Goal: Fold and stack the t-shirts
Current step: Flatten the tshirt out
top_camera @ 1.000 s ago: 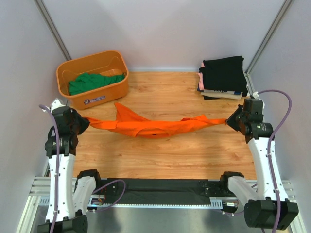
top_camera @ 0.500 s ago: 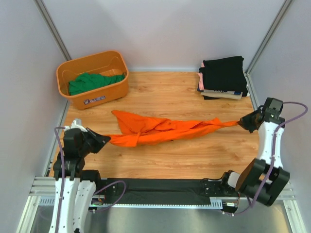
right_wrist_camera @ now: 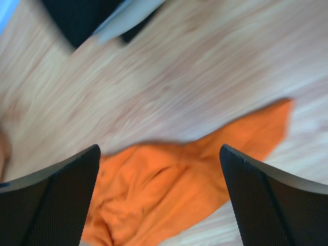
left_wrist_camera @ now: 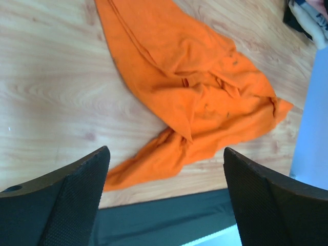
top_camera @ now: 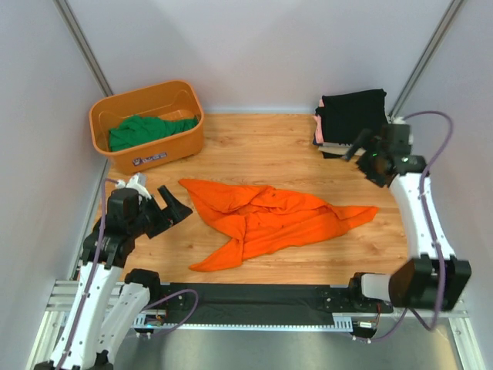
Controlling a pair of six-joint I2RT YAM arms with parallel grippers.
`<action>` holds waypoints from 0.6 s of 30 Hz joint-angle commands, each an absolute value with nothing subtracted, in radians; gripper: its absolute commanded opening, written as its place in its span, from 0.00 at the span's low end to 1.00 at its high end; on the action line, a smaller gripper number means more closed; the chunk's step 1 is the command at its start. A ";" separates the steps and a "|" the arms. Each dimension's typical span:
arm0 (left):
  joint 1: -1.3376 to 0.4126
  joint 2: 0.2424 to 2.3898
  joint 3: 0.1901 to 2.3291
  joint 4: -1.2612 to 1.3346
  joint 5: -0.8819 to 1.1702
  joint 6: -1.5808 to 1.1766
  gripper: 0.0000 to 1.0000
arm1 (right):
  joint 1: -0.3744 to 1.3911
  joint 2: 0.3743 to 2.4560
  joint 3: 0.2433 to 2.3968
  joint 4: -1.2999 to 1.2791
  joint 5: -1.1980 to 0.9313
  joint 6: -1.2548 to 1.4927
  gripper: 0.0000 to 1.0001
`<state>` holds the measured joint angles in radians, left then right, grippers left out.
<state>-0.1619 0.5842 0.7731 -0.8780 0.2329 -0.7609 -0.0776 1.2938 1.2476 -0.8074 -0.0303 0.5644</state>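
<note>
The bright orange t-shirt (top_camera: 269, 220) lies crumpled and loose in the middle of the wooden table, with a sleeve tip pointing right and a tail toward the front. My left gripper (top_camera: 176, 204) hangs open just off its left edge, and the left wrist view shows the orange t-shirt (left_wrist_camera: 195, 97) well beyond the left gripper (left_wrist_camera: 165, 149). My right gripper (top_camera: 358, 146) is open above the table, between the shirt and the stack of folded t-shirts (top_camera: 353, 119) with a black one on top. In the blurred right wrist view the orange t-shirt (right_wrist_camera: 169, 195) lies below the empty right gripper (right_wrist_camera: 159, 148). A green t-shirt (top_camera: 142, 129) sits in the basket.
The rigid orange basket (top_camera: 104, 135) stands at the back left. Grey walls close in the table on the left, back and right. A black strip (top_camera: 254, 297) and a metal rail run along the near edge between the arm bases.
Both grippers have opened and let go of the stretched orange t-shirt, which has dropped into a crumpled heap. The right gripper swung back toward the stack; the left one shifted slightly right.
</note>
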 commanded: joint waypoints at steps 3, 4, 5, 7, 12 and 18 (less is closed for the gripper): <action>-0.164 0.843 0.796 -0.663 0.204 -0.647 0.88 | 0.437 1.092 0.991 -0.783 0.061 0.721 0.93; -0.164 0.933 0.793 -0.596 0.213 -0.649 0.84 | 0.510 1.085 0.909 -0.750 0.066 0.753 0.92; -0.166 0.975 0.792 -0.562 0.224 -0.649 0.82 | 0.578 1.088 0.882 -0.685 0.067 0.812 0.91; -0.169 1.084 0.795 -0.471 0.241 -0.657 0.79 | 0.740 1.115 0.842 -0.634 0.052 0.860 0.89; -0.184 1.288 0.862 -0.397 0.193 -0.623 0.76 | 1.039 1.327 0.900 -0.551 0.089 0.922 0.86; -0.186 1.457 0.850 -0.338 0.155 -0.684 0.86 | 1.123 1.554 0.991 -0.511 0.078 0.937 0.87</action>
